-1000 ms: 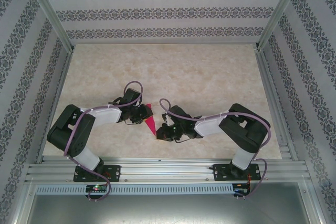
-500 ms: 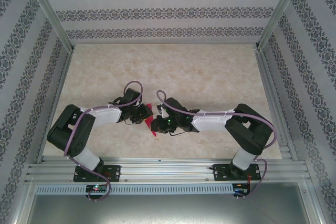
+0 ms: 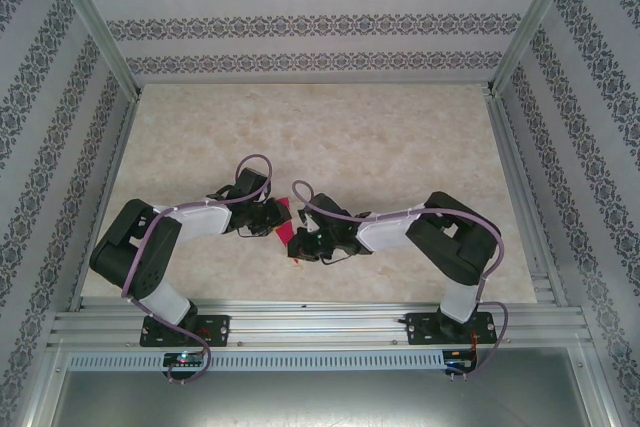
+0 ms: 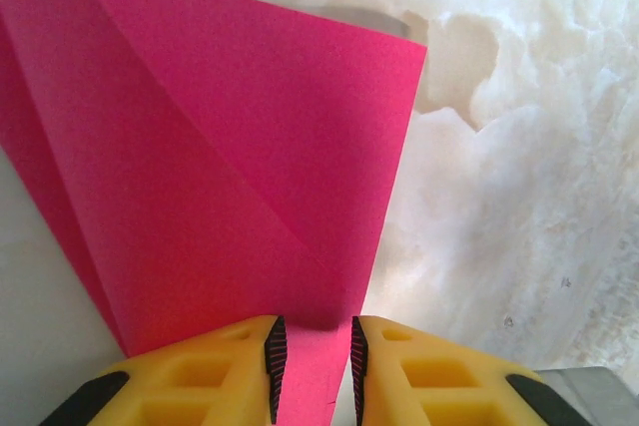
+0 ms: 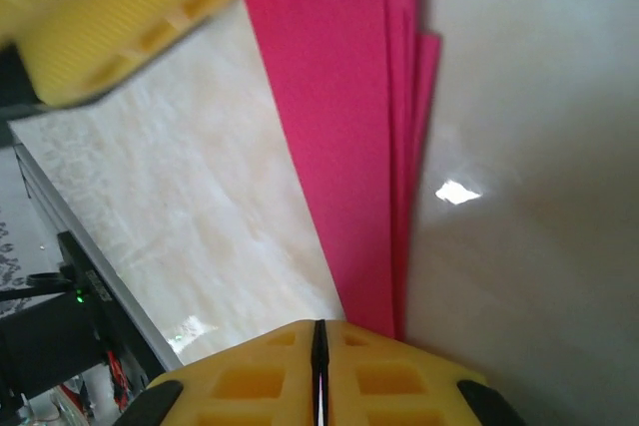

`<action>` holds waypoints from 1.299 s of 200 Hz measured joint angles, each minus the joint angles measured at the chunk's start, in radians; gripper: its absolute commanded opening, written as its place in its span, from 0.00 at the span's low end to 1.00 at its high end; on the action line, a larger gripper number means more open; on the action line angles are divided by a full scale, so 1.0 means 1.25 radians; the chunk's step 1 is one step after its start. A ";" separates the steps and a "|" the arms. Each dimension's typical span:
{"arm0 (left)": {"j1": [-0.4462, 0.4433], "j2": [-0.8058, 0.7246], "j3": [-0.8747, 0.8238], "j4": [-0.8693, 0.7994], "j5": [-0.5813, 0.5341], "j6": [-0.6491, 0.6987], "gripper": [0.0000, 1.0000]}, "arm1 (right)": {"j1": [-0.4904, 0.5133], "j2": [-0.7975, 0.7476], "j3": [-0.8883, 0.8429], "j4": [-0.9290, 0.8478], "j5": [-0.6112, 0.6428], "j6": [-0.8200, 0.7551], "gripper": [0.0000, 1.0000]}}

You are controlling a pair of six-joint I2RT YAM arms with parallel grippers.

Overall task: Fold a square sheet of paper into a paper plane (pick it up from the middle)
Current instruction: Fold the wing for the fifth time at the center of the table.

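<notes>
Paper (image 3: 285, 235) sat low at the worktop (image 3: 400, 137), approx. centre left-to-right and towards the near edge, btw the two arms.

Left wrist view: paper (image 4: 220, 167) was part-folded, w/ a diagonal crease and sides tapering to a narrow end. That narrow end passed btw the left fingers (image 4: 268, 358), which stood part open, not pinching the paper. Its far corner cast a shadow on the worktop, so it looked slightly lifted there.

Top view: left fingers (image 3: 272, 215) were at the paper's left side, w/ the arm reaching in from the left.

Right wrist view: right fingers (image 5: 300, 371) were nearly closed, pads close together, nothing seen btw them. Paper (image 5: 339, 97) ran as a long strip w/ several layered edges, ending right at the tip of one pad. Couldn't tell if pad and paper touched. A blurred yellow finger of the left arm showed in the top-left corner.

Top view: right fingers (image 3: 302, 244) were at the paper's right, near end, close to the left fingers, w/ the arm reaching in from the right.
</notes>
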 measured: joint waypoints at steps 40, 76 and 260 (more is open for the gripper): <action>0.000 0.000 0.001 -0.003 0.011 -0.001 0.29 | -0.002 -0.074 -0.099 0.014 0.005 -0.019 0.11; 0.000 0.000 -0.006 0.009 0.014 -0.015 0.29 | -0.023 -0.167 -0.139 -0.042 0.007 -0.023 0.11; -0.001 -0.033 -0.048 0.053 0.012 -0.102 0.36 | -0.030 0.043 0.006 0.105 0.049 0.078 0.01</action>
